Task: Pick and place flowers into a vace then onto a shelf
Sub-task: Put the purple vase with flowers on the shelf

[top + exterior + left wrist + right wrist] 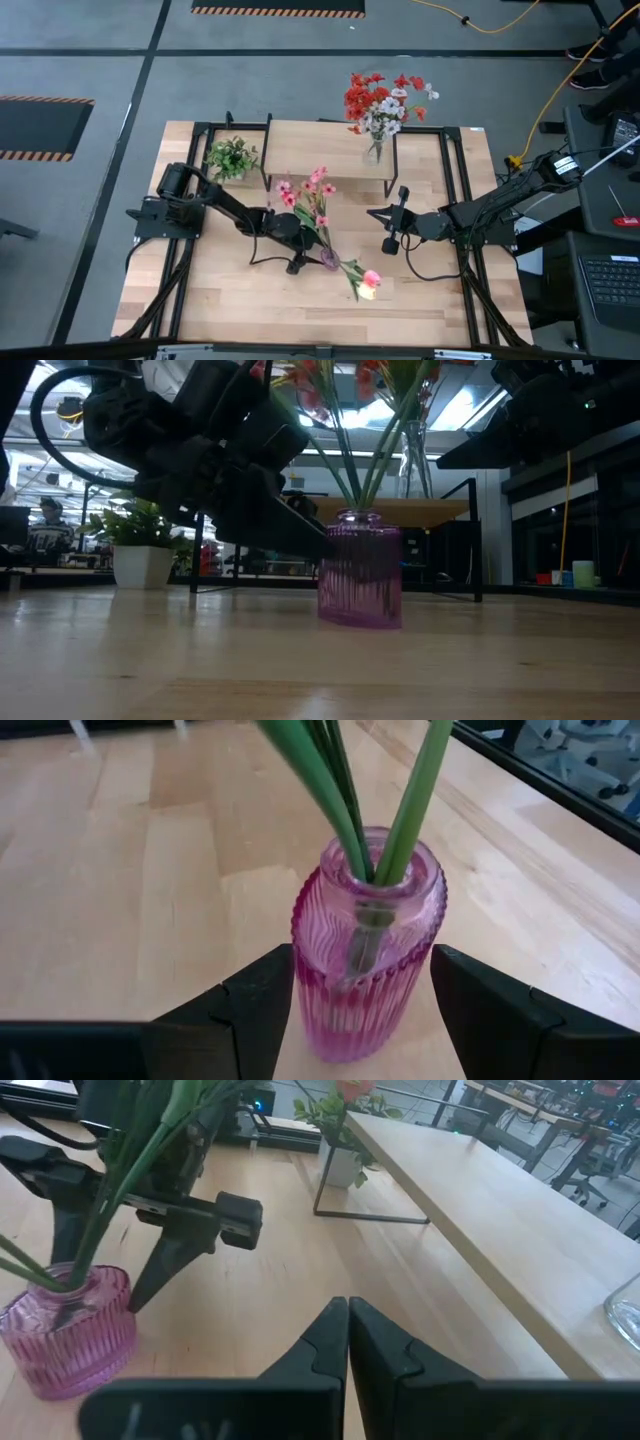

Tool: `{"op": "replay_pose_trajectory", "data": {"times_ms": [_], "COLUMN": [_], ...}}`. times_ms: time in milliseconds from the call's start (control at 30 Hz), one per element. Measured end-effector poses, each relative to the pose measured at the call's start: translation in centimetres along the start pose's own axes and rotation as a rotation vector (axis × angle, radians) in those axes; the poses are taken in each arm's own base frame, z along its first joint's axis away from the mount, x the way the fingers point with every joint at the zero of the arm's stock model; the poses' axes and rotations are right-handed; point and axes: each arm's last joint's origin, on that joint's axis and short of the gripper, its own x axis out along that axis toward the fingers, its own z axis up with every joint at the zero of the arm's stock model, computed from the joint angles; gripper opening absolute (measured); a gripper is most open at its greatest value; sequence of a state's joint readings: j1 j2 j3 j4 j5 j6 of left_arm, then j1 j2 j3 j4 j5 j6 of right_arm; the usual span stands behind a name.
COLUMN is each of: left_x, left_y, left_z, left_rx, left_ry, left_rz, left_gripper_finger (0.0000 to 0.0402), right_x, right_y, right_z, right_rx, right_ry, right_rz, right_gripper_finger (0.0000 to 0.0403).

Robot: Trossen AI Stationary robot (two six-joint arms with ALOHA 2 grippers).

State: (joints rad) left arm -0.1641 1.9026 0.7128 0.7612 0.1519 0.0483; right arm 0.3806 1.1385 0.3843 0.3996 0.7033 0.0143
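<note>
Pink ribbed glass is seen between the spread fingers (250, 1010) of the left gripper (365, 1010): the vase (368, 955) stands upright on the table (230, 290), flanked on both sides by the dark fingers, and whether they press its walls or only stand just beside them cannot be told. Green stems (330, 790) of the flowers (315, 195) are gathered in the vase's neck. From above, pink blooms are spread toward the shelf (325, 150), while one pink and one pale yellow bloom (366, 283) are leaned out toward the table's near edge. In the low view the vase (362, 580) is seen resting flat on the wood with the left arm's dark body close behind it.

The right gripper (391, 228) is held apart from the vase, over bare tabletop, its two fingers (345, 1345) pressed together with nothing between them.

Farther out, a clear glass vase (374, 150) filled with a red and white spray (385, 100) is placed on the shelf's right part. A small green plant (231, 158) in a white pot is set just beside the shelf's left end.
</note>
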Motion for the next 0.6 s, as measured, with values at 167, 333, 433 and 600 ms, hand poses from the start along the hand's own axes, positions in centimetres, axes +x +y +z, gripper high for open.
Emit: {"op": "replay_pose_trajectory", "data": {"times_ms": [167, 333, 433, 600], "left_x": [0.1, 0.1, 0.1, 0.2], "left_y": [-0.4, -0.7, -0.9, -1.3], "left_z": [0.0, 0.0, 0.2, 0.3], "left_rx": [0.004, 0.007, 0.005, 0.011], "left_ry": [0.002, -0.002, -0.014, -0.026], "left_rz": [-0.011, -0.017, -0.022, -0.032], "left_gripper_finger": [0.0228, 0.0228, 0.0228, 0.0228], "right_x": [0.0, 0.0, 0.0, 0.0], "right_y": [0.0, 0.0, 0.0, 0.0], "right_z": [0.0, 0.0, 0.0, 0.0], "right_rx": [0.001, 0.002, 0.002, 0.002], "right_ry": [0.0, 0.0, 0.0, 0.0], "right_rz": [0.0, 0.0, 0.0, 0.0], "right_gripper_finger": [0.0016, 0.0016, 0.0016, 0.0016]}}
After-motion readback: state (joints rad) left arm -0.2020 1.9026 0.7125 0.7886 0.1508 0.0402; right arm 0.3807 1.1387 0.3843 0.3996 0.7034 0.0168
